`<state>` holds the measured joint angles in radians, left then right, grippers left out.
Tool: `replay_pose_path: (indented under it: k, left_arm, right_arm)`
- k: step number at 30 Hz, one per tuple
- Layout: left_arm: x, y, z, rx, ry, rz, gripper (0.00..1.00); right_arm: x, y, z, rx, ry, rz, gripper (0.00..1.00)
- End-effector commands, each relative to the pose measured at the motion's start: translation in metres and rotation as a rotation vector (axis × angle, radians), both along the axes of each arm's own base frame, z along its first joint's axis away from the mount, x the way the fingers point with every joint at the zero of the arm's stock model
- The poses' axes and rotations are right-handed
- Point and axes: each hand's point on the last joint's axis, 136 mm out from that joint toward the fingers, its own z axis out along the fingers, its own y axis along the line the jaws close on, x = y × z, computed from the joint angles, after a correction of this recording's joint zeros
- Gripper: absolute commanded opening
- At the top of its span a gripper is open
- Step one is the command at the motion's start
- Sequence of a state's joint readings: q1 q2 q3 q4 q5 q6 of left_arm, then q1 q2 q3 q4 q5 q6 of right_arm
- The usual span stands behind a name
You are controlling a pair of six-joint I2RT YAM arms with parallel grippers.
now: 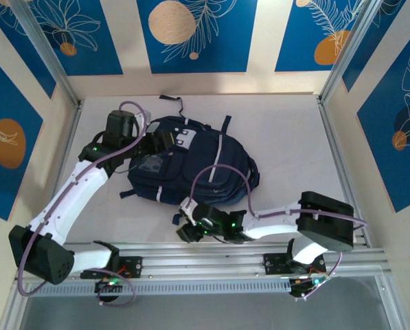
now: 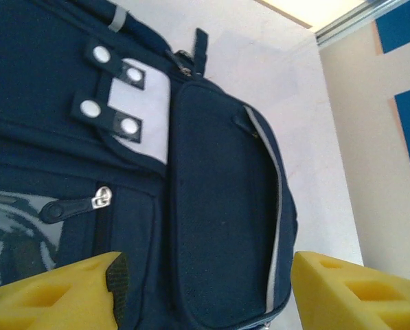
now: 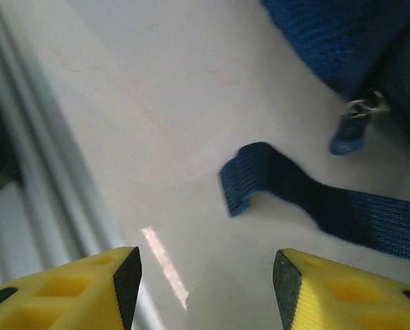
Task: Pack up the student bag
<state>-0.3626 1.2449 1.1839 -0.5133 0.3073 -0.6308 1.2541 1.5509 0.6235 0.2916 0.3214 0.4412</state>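
Note:
The student bag [image 1: 191,161], a navy backpack with grey stripe trim, lies flat in the middle of the table. My left gripper [image 1: 152,142] hovers over its left end. In the left wrist view the yellow fingers [image 2: 67,292] stand apart, open, above a zipped front pocket [image 2: 222,206] and the white buckle patch [image 2: 146,103], with nothing gripped. My right gripper [image 1: 185,225] sits low at the bag's near edge. It [image 3: 205,289] is open over bare table, with a loose blue strap end [image 3: 259,175] and a zipper pull [image 3: 352,124] just ahead of it.
An aluminium rail [image 1: 225,258] runs along the near table edge, close on the near side of the right gripper [image 3: 26,172]. Metal frame posts [image 1: 338,158] and patterned walls enclose the table. White tabletop [image 1: 294,137] lies to the right of the bag.

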Motion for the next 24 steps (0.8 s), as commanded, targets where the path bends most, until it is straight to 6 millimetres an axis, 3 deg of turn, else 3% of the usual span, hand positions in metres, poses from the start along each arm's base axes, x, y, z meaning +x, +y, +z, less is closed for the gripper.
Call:
replay_pose_path:
  k: [1,6,16,24]
  left_arm:
    - [0.004,0.011,0.004,-0.020,-0.036,0.050,0.64]
    - [0.006,0.011,-0.003,-0.050,-0.027,0.045,0.64]
    - [0.010,0.015,-0.008,-0.069,-0.024,0.042,0.64]
    - [0.013,0.019,-0.018,-0.070,-0.007,0.058,0.63]
  right_arm:
    - [0.034,0.013,0.021,0.111,-0.009,-0.161,0.54]
    - [0.068,-0.006,0.013,0.148,0.077,-0.334,0.51]
    - [0.101,0.002,0.000,0.084,0.072,-0.369,0.51]
    - [0.127,-0.016,-0.002,0.010,-0.020,-0.419,0.48]
